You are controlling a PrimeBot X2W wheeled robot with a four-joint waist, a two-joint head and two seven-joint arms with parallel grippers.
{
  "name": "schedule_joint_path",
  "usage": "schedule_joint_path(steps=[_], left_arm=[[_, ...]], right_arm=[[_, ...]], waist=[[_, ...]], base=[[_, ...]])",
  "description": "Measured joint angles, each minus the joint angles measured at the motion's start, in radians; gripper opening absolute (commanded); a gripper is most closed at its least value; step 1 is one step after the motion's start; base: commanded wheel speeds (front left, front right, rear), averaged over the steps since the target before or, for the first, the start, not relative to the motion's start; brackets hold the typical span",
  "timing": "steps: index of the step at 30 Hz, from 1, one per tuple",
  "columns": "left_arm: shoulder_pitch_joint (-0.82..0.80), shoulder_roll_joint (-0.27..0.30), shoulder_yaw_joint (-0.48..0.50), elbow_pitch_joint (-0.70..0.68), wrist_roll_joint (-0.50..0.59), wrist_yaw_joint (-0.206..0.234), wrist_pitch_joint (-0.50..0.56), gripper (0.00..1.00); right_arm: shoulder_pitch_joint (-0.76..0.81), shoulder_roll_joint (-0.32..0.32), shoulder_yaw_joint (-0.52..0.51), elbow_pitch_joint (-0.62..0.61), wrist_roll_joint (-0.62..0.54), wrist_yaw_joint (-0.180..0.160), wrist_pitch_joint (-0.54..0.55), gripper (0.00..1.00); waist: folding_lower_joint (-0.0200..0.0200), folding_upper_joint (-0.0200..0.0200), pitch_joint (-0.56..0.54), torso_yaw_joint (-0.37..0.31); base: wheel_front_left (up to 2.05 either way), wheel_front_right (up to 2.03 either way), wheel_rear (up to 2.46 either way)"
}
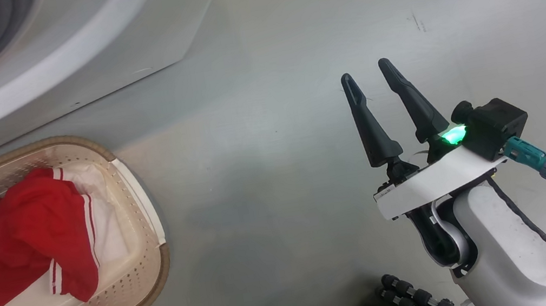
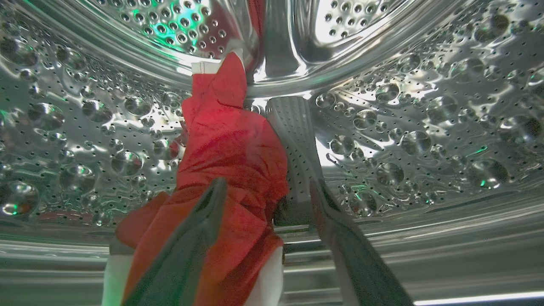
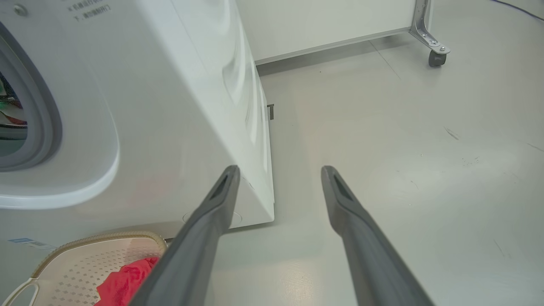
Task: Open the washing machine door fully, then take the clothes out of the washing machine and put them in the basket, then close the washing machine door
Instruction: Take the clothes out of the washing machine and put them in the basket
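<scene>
Basket point(image 1: 153, 232) on the floor point(image 1: 257, 122) directly before the washing machine point(image 1: 89, 67), one garment point(image 1: 19, 242) lying in it — a second garment point(image 2: 229, 144) inside the drum point(image 2: 425, 127), right gripper point(image 1: 365, 71) well right of the basket.

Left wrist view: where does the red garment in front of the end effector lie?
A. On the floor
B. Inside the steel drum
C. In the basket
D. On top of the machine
B: the garment rests against the perforated steel wall of the drum, just ahead of the open left end effector.
</scene>
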Motion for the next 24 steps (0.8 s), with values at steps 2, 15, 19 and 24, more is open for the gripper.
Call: schedule_joint_path(steps=[2, 15, 19, 24], left_arm=[[-0.007, 0.005, 0.0, 0.007, 0.0, 0.0, 0.016, 1.0], [-0.068, 0.055, -0.028, 0.11, 0.021, 0.0, 0.229, 1.0], [-0.082, 0.055, -0.042, 0.124, 0.026, 0.0, 0.272, 0.45], [-0.094, 0.056, -0.051, 0.134, 0.031, 0.0, 0.321, 0.0]], right_arm=[[0.0, 0.0, 0.002, 0.0, 0.005, -0.001, 0.0, 1.0], [-0.017, 0.001, 0.008, 0.004, 0.015, -0.017, 0.0, 1.0], [-0.021, 0.001, 0.01, 0.003, 0.017, -0.017, 0.0, 1.0], [-0.03, 0.001, 0.007, -0.01, 0.026, -0.017, 0.0, 1.0]], waist=[[0.0, 0.0, 0.002, -0.004], [-0.0001, 0.0, 0.01, -0.026], [-0.0001, 0.0, 0.011, -0.026], [-0.0001, 0.0, 0.012, -0.025]], base=[[0.0, 0.0, 0.0], [0.0, 0.0, 0.0], [0.0, 0.0, 0.0], [0.0, 0.0, 0.0]])
